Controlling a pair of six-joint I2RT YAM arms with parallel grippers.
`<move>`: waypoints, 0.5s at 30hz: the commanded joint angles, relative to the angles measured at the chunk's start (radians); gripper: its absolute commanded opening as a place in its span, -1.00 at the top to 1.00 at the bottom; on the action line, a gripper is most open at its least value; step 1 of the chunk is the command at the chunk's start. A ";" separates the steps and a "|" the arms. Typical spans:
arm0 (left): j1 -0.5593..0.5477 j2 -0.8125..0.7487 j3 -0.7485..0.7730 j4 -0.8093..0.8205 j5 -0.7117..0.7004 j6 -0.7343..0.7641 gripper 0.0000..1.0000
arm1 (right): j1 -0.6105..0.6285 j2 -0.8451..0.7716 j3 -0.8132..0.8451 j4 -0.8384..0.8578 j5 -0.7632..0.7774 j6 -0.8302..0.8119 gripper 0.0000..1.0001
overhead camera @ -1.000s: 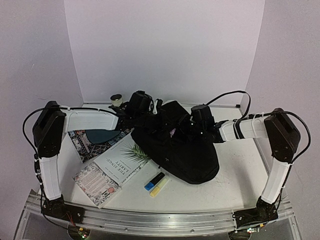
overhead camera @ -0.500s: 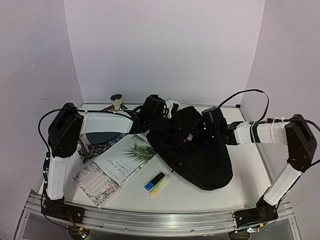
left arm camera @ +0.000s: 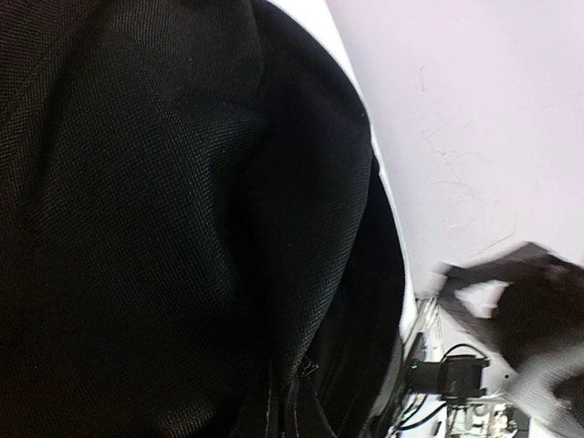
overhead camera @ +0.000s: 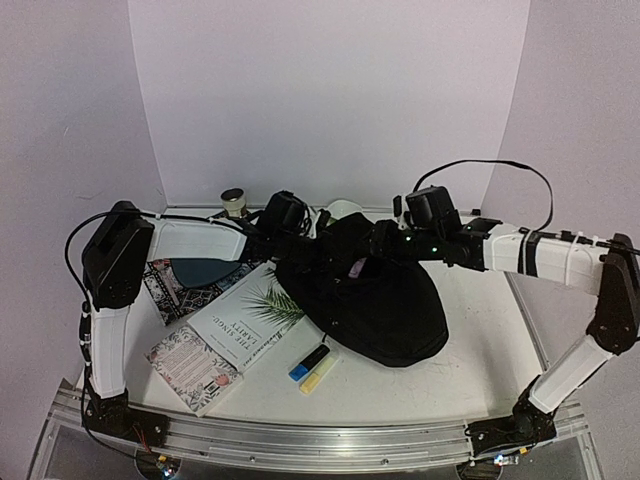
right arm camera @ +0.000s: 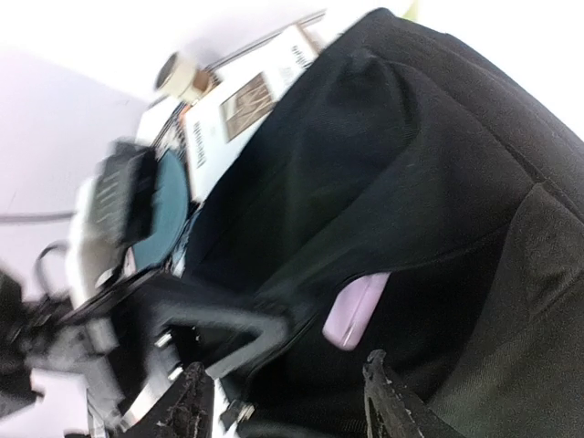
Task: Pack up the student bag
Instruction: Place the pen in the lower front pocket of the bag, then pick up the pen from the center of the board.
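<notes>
The bag (overhead camera: pixel 375 310) lies on the middle of the counter (overhead camera: pixel 480 335), its top edge bunched up toward 12 o'clock, and a pink item (right arm camera: pixel 356 310) pokes out of its opening. The left gripper (overhead camera: pixel 303 243) is clamped on the bag's fabric at the bag's 10 o'clock, while the right gripper (right arm camera: pixel 287 370) hangs at its 12 o'clock with fingers apart and nothing between them. A book (overhead camera: pixel 245 320) sits at the bag's 9 o'clock and two highlighters (overhead camera: pixel 314 368) at its 7 o'clock.
</notes>
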 commanded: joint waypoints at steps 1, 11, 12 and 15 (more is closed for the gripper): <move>0.009 -0.048 0.039 -0.049 -0.034 0.065 1.00 | 0.061 -0.076 0.070 -0.168 -0.007 -0.118 -0.16; 0.013 -0.063 0.103 -0.090 -0.045 0.109 1.00 | 0.257 -0.107 0.020 -0.353 0.023 -0.221 -0.23; 0.013 -0.065 0.106 -0.092 -0.046 0.112 1.00 | 0.287 -0.097 0.015 -0.358 0.025 -0.225 -0.23; 0.016 -0.063 0.112 -0.098 -0.041 0.116 1.00 | 0.357 -0.054 0.005 -0.370 0.038 -0.236 -0.27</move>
